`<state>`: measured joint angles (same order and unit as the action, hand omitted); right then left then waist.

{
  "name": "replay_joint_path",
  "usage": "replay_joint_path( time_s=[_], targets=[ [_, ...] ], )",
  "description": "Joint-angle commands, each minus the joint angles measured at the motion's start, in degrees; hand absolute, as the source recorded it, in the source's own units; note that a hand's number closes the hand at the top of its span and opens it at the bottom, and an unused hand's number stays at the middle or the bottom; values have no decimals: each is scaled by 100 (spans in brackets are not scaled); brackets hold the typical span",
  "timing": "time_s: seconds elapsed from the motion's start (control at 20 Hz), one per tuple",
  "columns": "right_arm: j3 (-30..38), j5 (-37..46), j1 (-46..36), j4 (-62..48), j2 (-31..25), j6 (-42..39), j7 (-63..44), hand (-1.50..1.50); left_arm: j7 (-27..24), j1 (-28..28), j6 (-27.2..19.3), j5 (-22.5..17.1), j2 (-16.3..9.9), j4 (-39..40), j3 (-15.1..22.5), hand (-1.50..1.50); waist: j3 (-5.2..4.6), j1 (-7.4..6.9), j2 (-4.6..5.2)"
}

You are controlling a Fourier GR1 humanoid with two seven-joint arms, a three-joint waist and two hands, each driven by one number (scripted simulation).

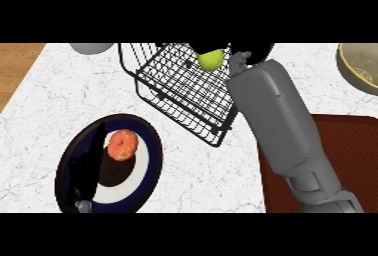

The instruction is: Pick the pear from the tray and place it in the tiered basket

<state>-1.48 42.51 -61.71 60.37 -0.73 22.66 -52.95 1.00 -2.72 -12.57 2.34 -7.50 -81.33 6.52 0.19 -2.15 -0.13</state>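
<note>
One white marble counter (44,115); right hand (247,55) fingers holding pear (210,60) over basket (184,90).

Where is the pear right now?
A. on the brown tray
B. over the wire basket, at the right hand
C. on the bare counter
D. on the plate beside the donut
B: the pear shows above the wire basket, next to the right hand.

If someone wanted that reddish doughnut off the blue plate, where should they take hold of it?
Grip the doughnut across its outer rim, coming straight down from above. It lies flat on the plate, so the sides are exposed all round. A dark hand lies close on its left, so approaching from the right looks easier.
</note>
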Motion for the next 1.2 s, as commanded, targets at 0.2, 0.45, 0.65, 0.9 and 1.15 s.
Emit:
replay_joint_path(
  time_s=[0.2,0.45,0.65,0.9,1.15],
  targets=[
    [98,-167,351,531,70,1616,645,-150,18,-311,38,-26,56,76,4,0,-18,180,4],
    [448,779,471,1137,-455,1782,-203,-150,226,-259,-155,23,185,47,-14,0,-20,372,-45],
    [800,956,1237,2217,-806,1435,-638,-150,82,-445,-58,-32,66,-29,-108,0,-17,444,-61],
    [923,658,2535,4440,-1021,455,-1128,-150,104,-572,-189,-49,61,-160,-243,0,-14,649,-128],
    [1465,-338,3655,6176,-1653,-456,-1240,-150,29,-651,-74,-213,13,-58,-393,0,-15,836,-151]
  ],
)
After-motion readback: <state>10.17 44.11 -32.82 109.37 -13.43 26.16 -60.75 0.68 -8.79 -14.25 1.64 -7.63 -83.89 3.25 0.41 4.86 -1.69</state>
